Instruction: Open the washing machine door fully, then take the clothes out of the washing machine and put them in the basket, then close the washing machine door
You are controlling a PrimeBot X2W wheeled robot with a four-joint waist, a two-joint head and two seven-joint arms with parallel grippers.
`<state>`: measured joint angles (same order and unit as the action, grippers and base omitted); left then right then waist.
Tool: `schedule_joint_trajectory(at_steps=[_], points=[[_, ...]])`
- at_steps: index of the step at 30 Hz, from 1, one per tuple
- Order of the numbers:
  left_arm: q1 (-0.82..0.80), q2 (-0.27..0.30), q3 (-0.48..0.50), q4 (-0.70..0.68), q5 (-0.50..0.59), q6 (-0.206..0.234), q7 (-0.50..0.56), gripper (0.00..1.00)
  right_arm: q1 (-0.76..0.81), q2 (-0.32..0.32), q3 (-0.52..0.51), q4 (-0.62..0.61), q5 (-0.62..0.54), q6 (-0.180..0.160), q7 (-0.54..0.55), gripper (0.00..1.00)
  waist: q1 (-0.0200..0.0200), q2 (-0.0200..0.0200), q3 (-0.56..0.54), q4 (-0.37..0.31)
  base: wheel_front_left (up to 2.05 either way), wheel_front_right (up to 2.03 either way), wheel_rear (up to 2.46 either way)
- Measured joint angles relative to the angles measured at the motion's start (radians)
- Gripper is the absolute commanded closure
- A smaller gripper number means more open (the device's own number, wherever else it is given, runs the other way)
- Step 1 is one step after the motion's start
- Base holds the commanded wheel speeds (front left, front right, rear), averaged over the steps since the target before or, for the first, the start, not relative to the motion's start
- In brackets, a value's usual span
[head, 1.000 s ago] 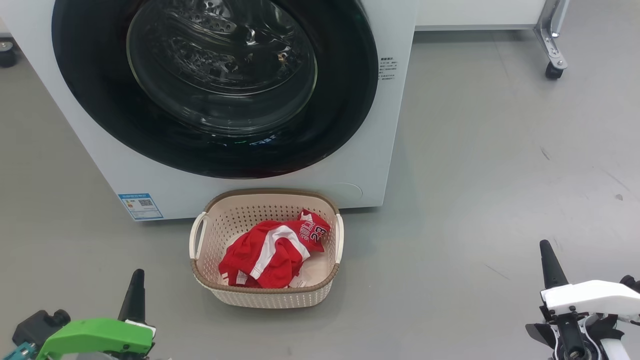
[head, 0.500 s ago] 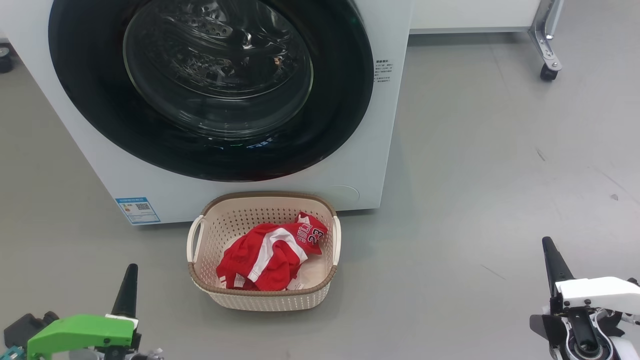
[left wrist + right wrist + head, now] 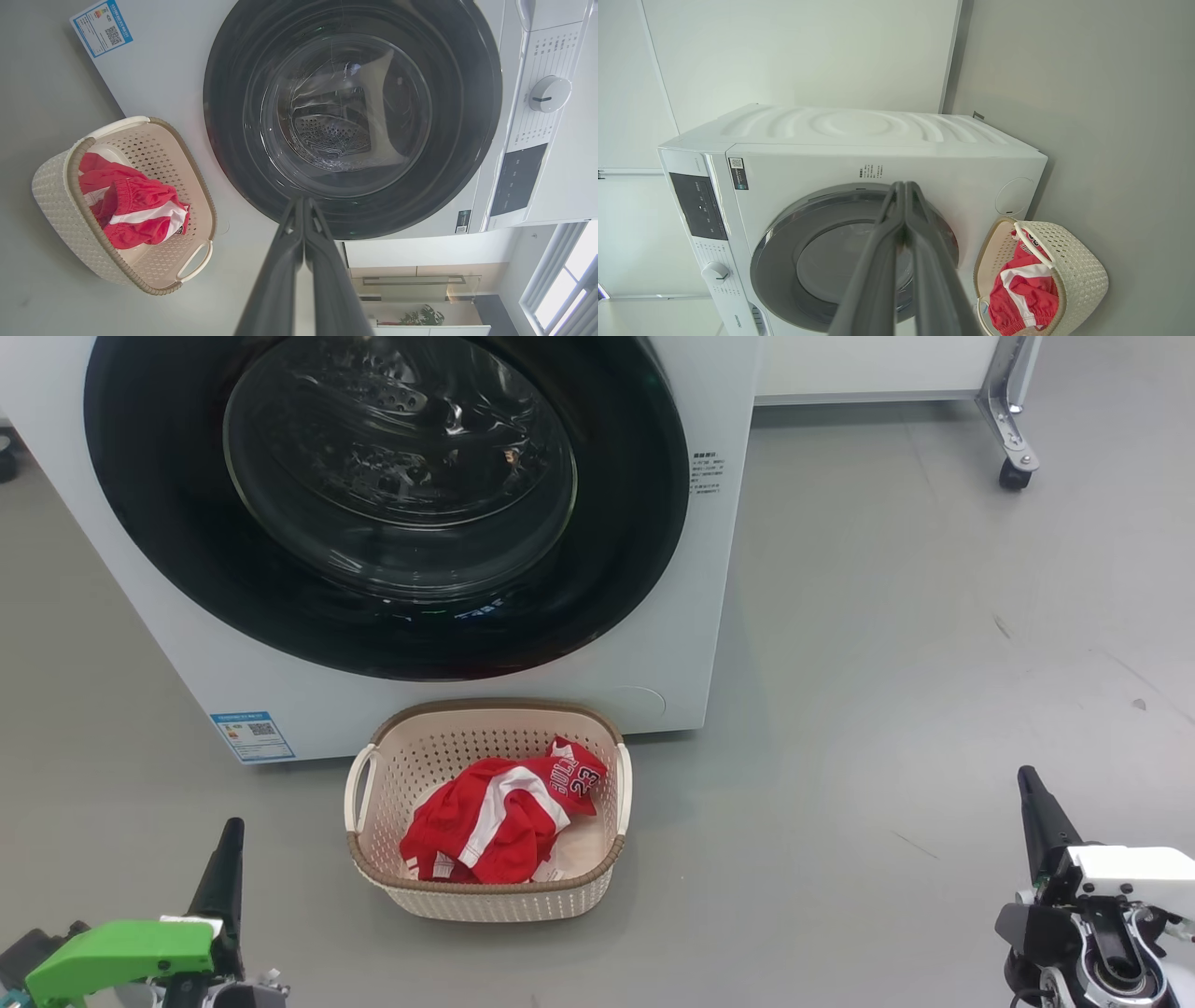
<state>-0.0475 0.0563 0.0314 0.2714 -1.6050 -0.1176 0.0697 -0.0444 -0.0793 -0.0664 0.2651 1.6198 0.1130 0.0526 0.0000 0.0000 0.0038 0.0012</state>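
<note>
Since the washing machine door [image 3: 383,495] looks shut flush on the washing machine [image 3: 709,616] and the clothes [image 3: 495,817] lie in the basket [image 3: 485,901] at six o'clock, any retreat should steer wide of the basket. The left end effector [image 3: 229,835] at seven o'clock and the right end effector [image 3: 1032,793] at four o'clock are pinched shut, empty.

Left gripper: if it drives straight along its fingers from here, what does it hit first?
Most likely the washing machine door: in the left wrist view the shut left gripper lines up with its black ring. The basket sits off to one side. Gap to the door unclear.
</note>
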Motion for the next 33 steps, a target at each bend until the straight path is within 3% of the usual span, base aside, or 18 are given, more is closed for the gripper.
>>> schedule_joint_trajectory(at_steps=[33], points=[[-0.007, 0.0, 0.006, 0.007, -0.038, -0.002, 0.009, 1.0, -0.01, 0.001, -0.009, 0.012, 0.033, 0.008, 0.008, 1.0, 0.0, 0.0, -0.001, -0.001, 0.0, 0.0, 0.0]])
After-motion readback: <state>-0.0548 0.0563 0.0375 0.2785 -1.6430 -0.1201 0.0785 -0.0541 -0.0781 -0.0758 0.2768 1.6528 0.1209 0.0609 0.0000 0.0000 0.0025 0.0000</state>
